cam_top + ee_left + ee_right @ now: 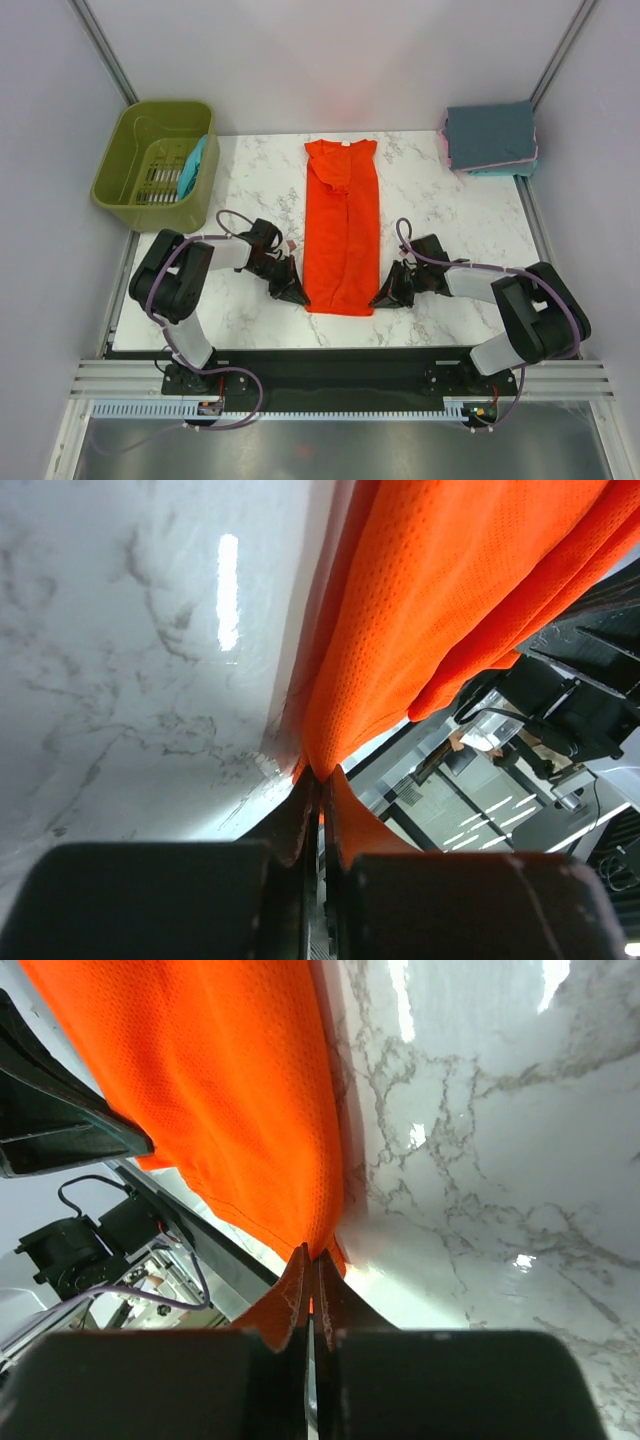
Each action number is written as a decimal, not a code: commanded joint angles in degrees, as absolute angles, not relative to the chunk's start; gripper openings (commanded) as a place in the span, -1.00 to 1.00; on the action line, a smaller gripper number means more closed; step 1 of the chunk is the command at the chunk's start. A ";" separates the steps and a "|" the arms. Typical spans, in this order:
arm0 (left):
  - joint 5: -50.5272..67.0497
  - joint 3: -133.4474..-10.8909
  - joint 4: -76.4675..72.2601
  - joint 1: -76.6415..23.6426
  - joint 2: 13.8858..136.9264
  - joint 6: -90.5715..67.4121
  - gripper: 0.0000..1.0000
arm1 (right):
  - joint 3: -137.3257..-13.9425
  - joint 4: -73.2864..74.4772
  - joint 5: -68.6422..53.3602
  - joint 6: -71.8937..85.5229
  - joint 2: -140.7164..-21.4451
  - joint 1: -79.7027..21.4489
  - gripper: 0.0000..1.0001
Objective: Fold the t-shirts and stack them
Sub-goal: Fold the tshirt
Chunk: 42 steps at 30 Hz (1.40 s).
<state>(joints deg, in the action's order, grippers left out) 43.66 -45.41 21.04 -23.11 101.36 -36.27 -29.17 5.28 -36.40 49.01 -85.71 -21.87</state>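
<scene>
An orange-red t-shirt [341, 225] lies folded into a long narrow strip down the middle of the marble table [255, 190], collar at the far end. My left gripper [296, 294] is shut on the shirt's near left corner [325, 750]. My right gripper [383, 298] is shut on the near right corner [315, 1230]. Both pinch the hem low at the table surface. A stack of folded t-shirts [490, 138], slate-blue on top with pink and teal edges below, sits at the far right corner. A teal t-shirt [190, 168] hangs in the basket.
An olive-green plastic basket [158, 165] stands at the table's far left corner. The table's near edge [320, 345] runs just in front of the shirt's hem, with the arm bases below it. Grey walls enclose the sides.
</scene>
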 commanded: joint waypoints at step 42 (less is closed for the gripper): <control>39.55 -114.61 30.67 -12.92 133.60 -25.67 -0.32 | -89.38 5.36 -32.52 34.81 -121.56 -9.32 -0.31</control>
